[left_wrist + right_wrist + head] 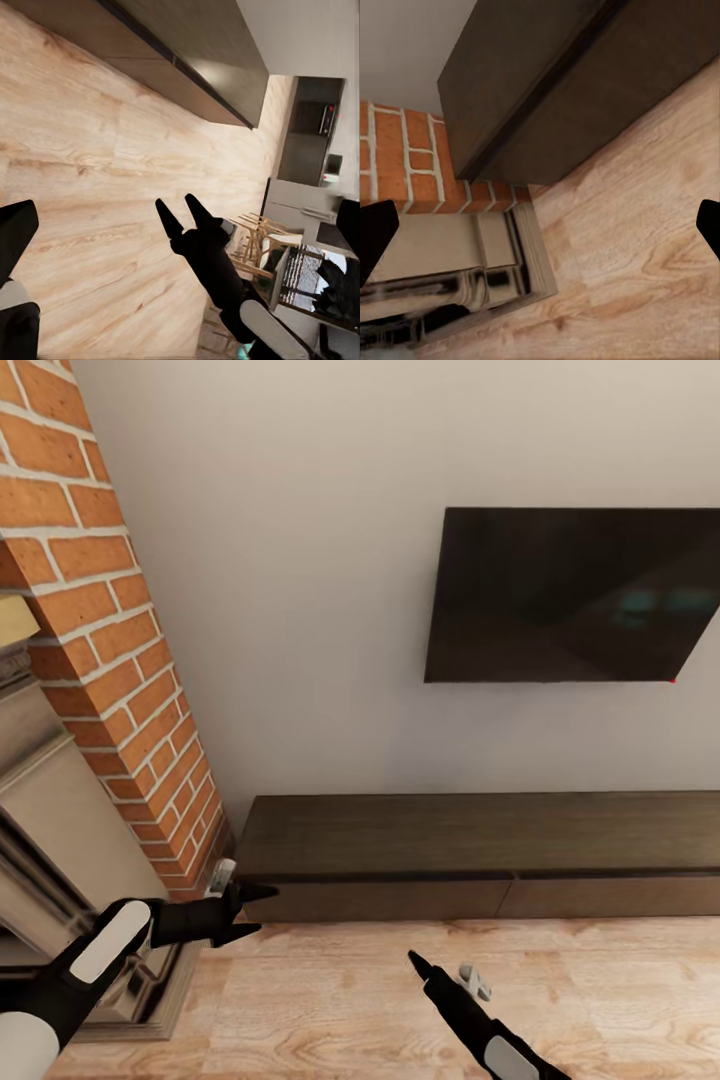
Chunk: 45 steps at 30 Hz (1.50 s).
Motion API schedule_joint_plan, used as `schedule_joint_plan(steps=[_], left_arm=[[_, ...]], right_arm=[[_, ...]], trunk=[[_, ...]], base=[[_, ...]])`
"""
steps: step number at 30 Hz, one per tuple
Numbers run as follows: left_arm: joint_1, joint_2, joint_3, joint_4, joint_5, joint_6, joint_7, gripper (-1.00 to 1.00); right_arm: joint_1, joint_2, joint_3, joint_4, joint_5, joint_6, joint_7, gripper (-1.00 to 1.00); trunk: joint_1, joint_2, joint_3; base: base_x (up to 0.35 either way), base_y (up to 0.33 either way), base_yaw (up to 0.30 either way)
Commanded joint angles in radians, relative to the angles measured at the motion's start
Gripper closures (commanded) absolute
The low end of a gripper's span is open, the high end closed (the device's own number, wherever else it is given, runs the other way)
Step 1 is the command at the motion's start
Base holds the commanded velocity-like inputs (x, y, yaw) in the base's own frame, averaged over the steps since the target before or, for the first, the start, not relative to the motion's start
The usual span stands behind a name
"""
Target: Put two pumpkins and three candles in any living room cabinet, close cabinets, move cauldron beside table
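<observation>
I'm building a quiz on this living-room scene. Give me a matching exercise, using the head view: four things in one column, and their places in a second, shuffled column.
Things:
1. cabinet
2. television
3. brick column
4. left gripper

Places:
A. mounted on the white wall, right side
B. rising along the left side of the picture
C. on the wood floor against the wall
D. by the cabinet's left end, beside the bricks' base

Pairs: 1-C, 2-A, 3-B, 4-D

The cabinet sits below the television, seemingly touching the fireplace.
</observation>
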Motion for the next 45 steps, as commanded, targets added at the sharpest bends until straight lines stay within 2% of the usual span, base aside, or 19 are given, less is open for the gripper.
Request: schedule_joint_plan(steps=[1, 3, 4, 5, 7, 11, 16, 19, 23, 27, 32, 36, 41, 45], left_arm=[[-0.001, 0.001, -0.023, 0.000, -0.008, -0.001, -0.042, -1.00], [-0.002, 0.001, -0.063, 0.000, -0.008, -0.001, -0.102, -1.00], [-0.002, 0.001, -0.071, 0.000, -0.008, -0.001, -0.116, -1.00], [-0.002, 0.002, -0.082, 0.000, -0.008, -0.001, -0.143, -1.00], [-0.001, 0.001, -0.096, 0.000, -0.009, -0.001, -0.186, -1.00], [-0.002, 0.001, -0.109, -0.001, -0.009, -0.001, -0.220, -1.00], [-0.002, 0.002, -0.113, -0.002, -0.008, -0.001, -0.229, -1.00], [-0.002, 0.008, -0.113, -0.002, -0.008, -0.001, -0.257, -1.00], [-0.002, 0.019, -0.130, -0.002, -0.009, -0.001, -0.338, -1.00], [-0.002, 0.023, -0.166, -0.008, -0.009, -0.001, -0.415, -1.00], [-0.001, 0.032, -0.191, -0.025, -0.009, -0.001, -0.518, -1.00], [-0.001, 0.040, -0.214, -0.026, -0.009, -0.001, -0.573, -1.00], [-0.001, 0.047, -0.234, -0.027, -0.011, -0.001, -0.649, -1.00], [-0.001, 0.051, -0.245, -0.029, -0.012, -0.001, -0.682, -1.00]], right_arm=[[-0.001, -0.001, 0.000, -0.002, -0.014, -0.009, 0.005, -1.00], [-0.001, -0.001, -0.036, -0.007, -0.025, -0.028, 0.012, -1.00], [-0.001, -0.001, -0.049, -0.008, -0.026, -0.035, 0.014, -1.00], [-0.001, -0.001, -0.079, -0.009, -0.029, -0.051, 0.018, -1.00], [-0.001, -0.002, -0.145, -0.010, -0.030, -0.075, 0.023, -1.00], [-0.001, -0.001, -0.210, -0.011, -0.031, -0.092, 0.027, -1.00], [-0.001, 0.000, -0.224, -0.011, -0.028, -0.098, 0.020, -1.00], [-0.002, 0.004, -0.226, -0.009, -0.030, -0.104, 0.012, -1.00], [-0.004, 0.008, -0.226, -0.011, -0.032, -0.164, 0.008, -1.00], [-0.004, 0.009, -0.226, -0.013, -0.034, -0.218, 0.017, -1.00], [-0.004, 0.009, -0.225, -0.042, -0.045, -0.220, 0.038, -1.00], [-0.004, 0.009, -0.224, -0.072, -0.048, -0.212, 0.070, -1.00], [-0.005, 0.010, -0.223, -0.079, -0.044, -0.227, 0.071, -1.00], [-0.005, 0.011, -0.224, -0.076, -0.047, -0.254, 0.058, -1.00]], trunk=[[0.004, -0.008, -0.004], [0.012, -0.022, -0.011], [0.016, -0.029, -0.014], [0.019, -0.036, -0.017], [0.027, -0.050, -0.023], [0.042, -0.078, -0.036], [0.062, -0.113, -0.051], [0.073, -0.134, -0.061], [0.088, -0.162, -0.073], [0.104, -0.190, -0.086], [0.123, -0.225, -0.102], [0.138, -0.253, -0.114], [0.157, -0.288, -0.130], [0.173, -0.316, -0.142]], base=[[0.000, 0.000, 0.000], [0.000, 0.000, 0.000], [0.000, 0.000, 0.000], [0.000, 0.000, 0.000], [0.000, 0.000, 0.000], [0.000, 0.000, 0.000], [0.000, 0.000, 0.000], [0.000, 0.000, 0.000], [0.000, 0.000, 0.000], [0.000, 0.000, 0.000], [0.000, 0.000, 0.000], [0.000, 0.000, 0.000], [0.000, 0.000, 0.000], [0.000, 0.000, 0.000]])
